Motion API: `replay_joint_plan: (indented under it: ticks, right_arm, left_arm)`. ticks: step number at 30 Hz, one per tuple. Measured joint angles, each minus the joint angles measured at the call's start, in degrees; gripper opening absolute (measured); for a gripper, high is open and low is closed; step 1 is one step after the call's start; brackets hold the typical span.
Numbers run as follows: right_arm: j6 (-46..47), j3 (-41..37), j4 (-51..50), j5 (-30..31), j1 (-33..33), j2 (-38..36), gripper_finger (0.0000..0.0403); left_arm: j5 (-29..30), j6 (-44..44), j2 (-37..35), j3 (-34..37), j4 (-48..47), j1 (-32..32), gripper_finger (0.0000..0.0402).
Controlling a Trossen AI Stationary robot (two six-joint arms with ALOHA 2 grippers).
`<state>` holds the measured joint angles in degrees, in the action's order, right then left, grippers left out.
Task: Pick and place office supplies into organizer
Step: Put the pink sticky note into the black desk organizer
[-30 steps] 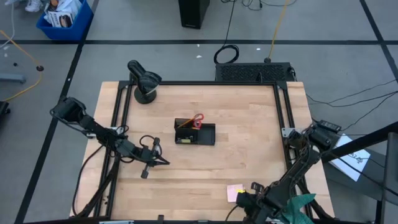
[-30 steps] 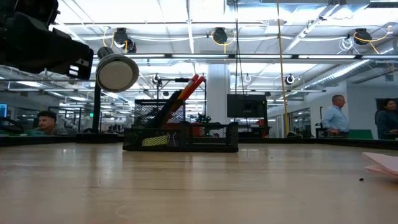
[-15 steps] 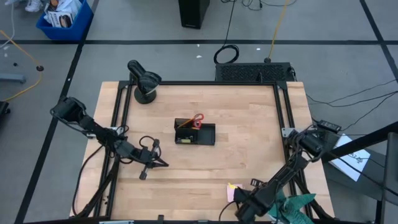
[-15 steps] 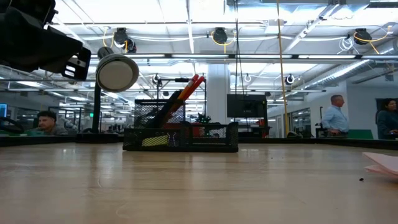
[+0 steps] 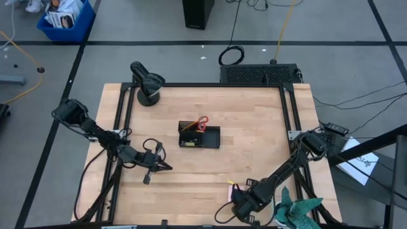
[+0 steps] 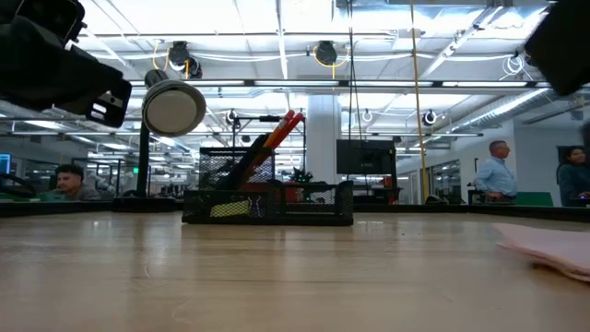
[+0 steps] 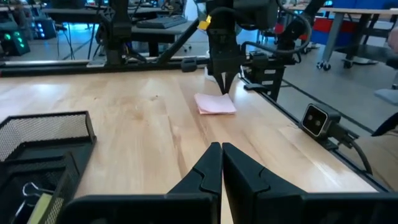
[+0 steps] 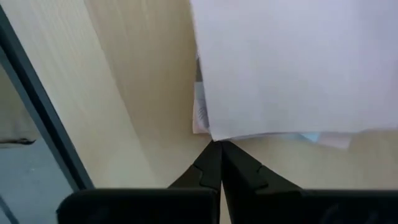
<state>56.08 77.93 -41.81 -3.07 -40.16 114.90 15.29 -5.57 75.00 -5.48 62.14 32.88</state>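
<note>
The black organizer stands mid-table with red-handled scissors and an orange pencil upright in it; a black clip and a yellow piece lie in its compartments. The pink sticky-note pad lies flat near the table's near right edge. My right gripper points down, shut, its tips at the pad's edge, and hides most of the pad in the high view. My left gripper waits shut and level, left of the organizer. My right gripper comes from above, pointing down, with its shut fingertips against the pad's edge near a corner. The pad lies flat on the table and nothing is pinched between the fingers.
A teal-green cloth lies at the near right corner beside my right arm. A round black device on a stand is at the far left corner. A black frame rail runs along the table edge close to the pad.
My right gripper has gone down and toward the table's left, still shut, and now stands over the pad. The pad has slid a little toward the table's left, still flat on the wood. My left gripper has rolled slightly in place.
</note>
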Motion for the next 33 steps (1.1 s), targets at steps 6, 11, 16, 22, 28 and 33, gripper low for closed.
replay_joint_plan:
  ticks: [6,11,16,22,28,33]
  right_arm:
    - [-7.3,-0.1,2.5,3.3,2.9,0.1,0.0000]
    - [-11.6,-0.1,2.8,7.5,6.1,0.2,0.0000]
    - [-12.3,-1.4,2.7,11.3,8.8,0.3,0.0000]
    - [-10.9,-1.7,5.0,11.2,8.0,-1.3,0.0000]
    - [-14.0,-1.7,17.8,12.1,6.5,-3.1,0.0000]
    - [-18.6,-1.8,23.9,11.1,7.4,-1.9,0.0000]
  left_arm:
    - [0.1,-0.7,0.0,0.0,-1.1,0.0,0.0019]
    - [0.3,-0.7,0.0,0.0,-1.6,0.0,0.0019]
    - [0.3,-1.0,0.0,0.0,-2.1,0.0,0.0019]
    - [0.2,-1.4,0.0,0.0,-2.7,0.0,0.0019]
    - [1.0,-2.0,0.0,0.0,-4.2,0.0,0.0019]
    - [5.7,-7.3,0.0,0.0,-8.4,-0.1,0.0019]
